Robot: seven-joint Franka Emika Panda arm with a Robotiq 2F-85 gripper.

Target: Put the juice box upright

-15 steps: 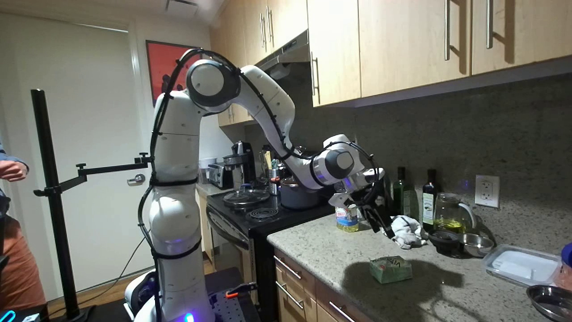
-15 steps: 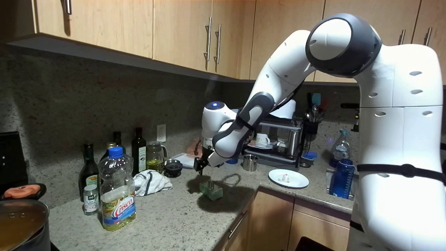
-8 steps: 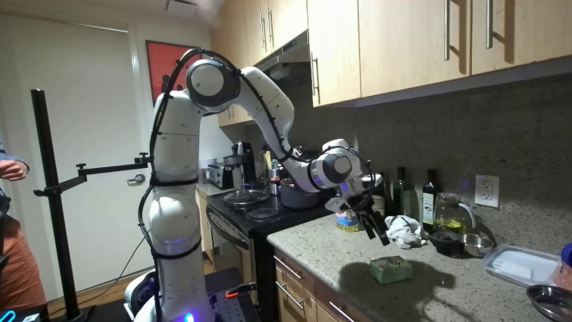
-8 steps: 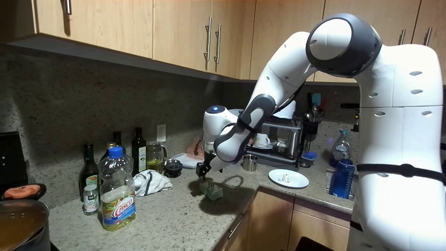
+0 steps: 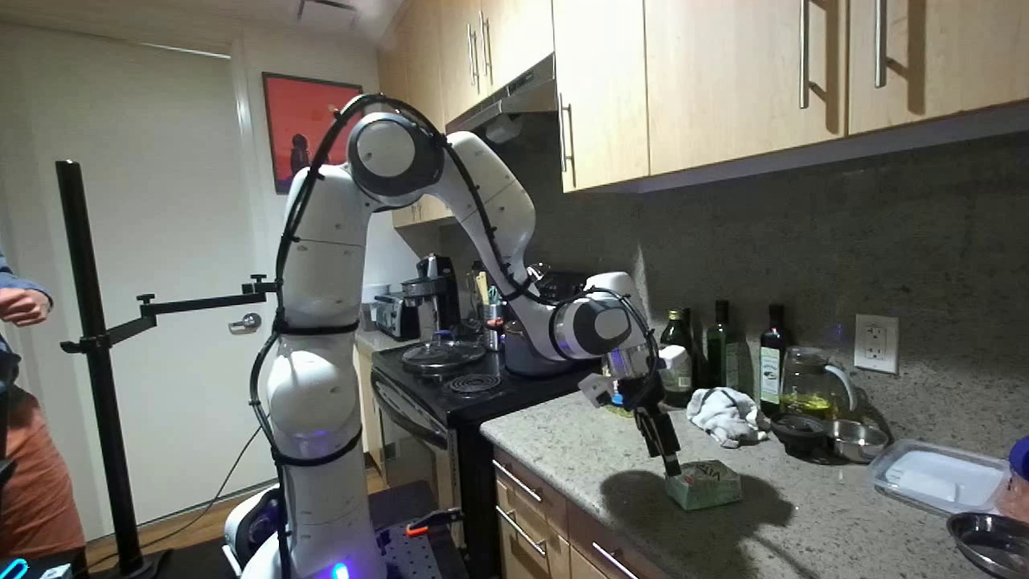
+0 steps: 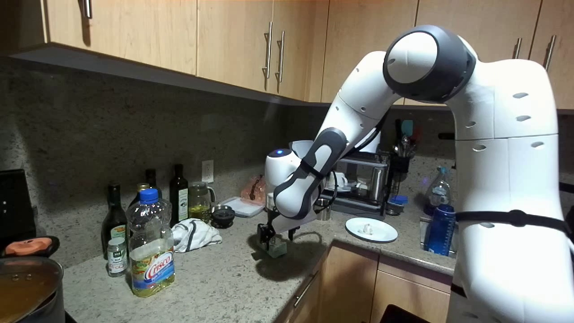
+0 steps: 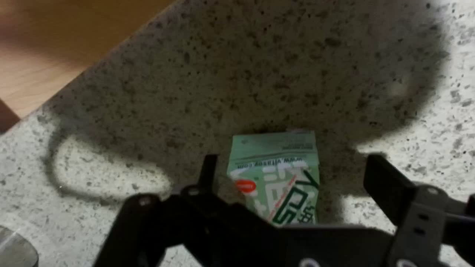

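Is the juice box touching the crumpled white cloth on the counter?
Apart. Both exterior views show it: a stretch of counter lies between the juice box and the crumpled white cloth.

The speckled stone countertop [image 6: 215,282] bends at an inner corner; near it the green juice box [image 5: 709,489] lies flat, closer to the front edge than the back. Dark glass bottles [image 6: 179,194] and a glass pitcher [image 6: 198,202] stand along the back edge, a crumpled white cloth [image 6: 195,235] before them. Past the corner, a white plate [image 6: 386,234] rests near the front edge.
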